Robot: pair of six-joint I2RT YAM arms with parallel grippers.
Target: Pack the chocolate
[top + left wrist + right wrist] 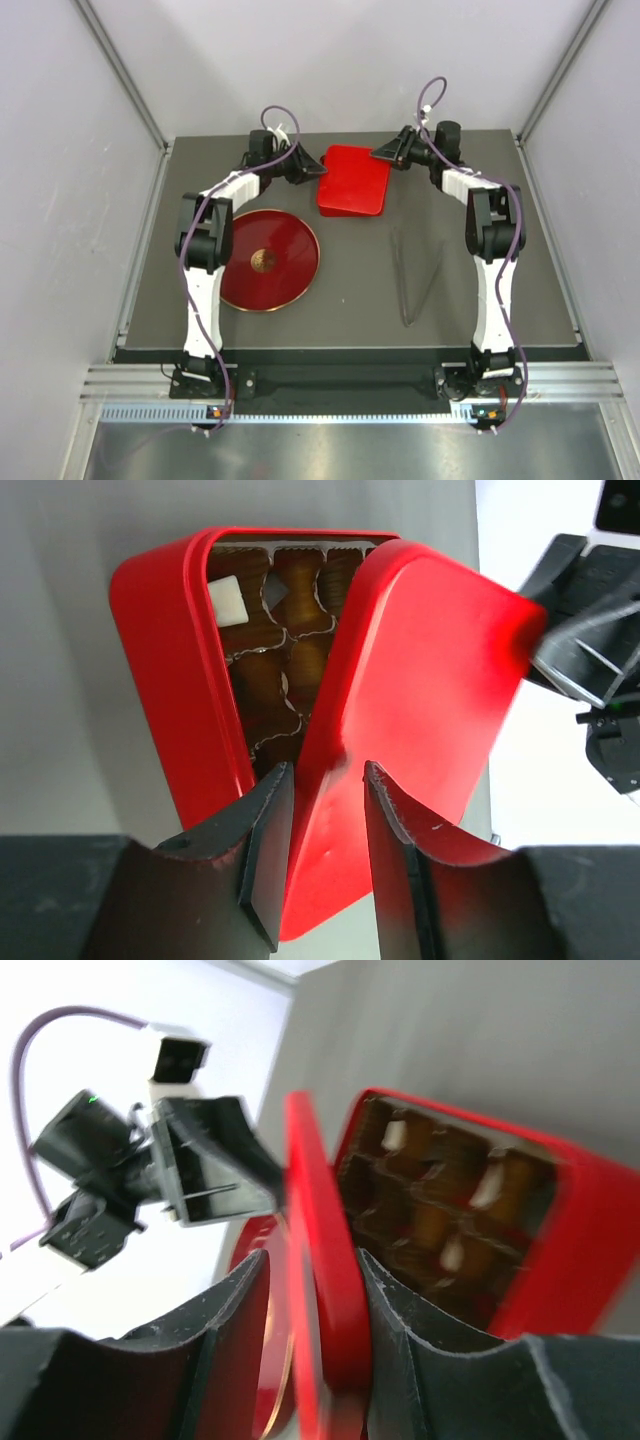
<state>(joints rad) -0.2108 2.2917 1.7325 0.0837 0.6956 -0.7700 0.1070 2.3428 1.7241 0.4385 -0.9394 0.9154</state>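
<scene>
A red box [352,180] stands at the back middle of the table. Its base [165,650] holds chocolate in brown paper cups: a cream-white block [228,602], and pale pieces [487,1188] in the right wrist view. The red lid [430,660] tilts over the base and hides part of it. My left gripper [325,770] is open, its jaws standing either side of the lid's near edge. My right gripper [312,1255] is open around the opposite edge of the lid [310,1240]; one finger touches it and the other stands apart. In the top view the left gripper [308,168] and right gripper [385,153] flank the box.
A round red plate [300,275] lies front left of the box with a flat golden-brown design [265,260] at its centre. Metal tongs [415,285] lie on the dark mat to the right. White walls close in the back and both sides.
</scene>
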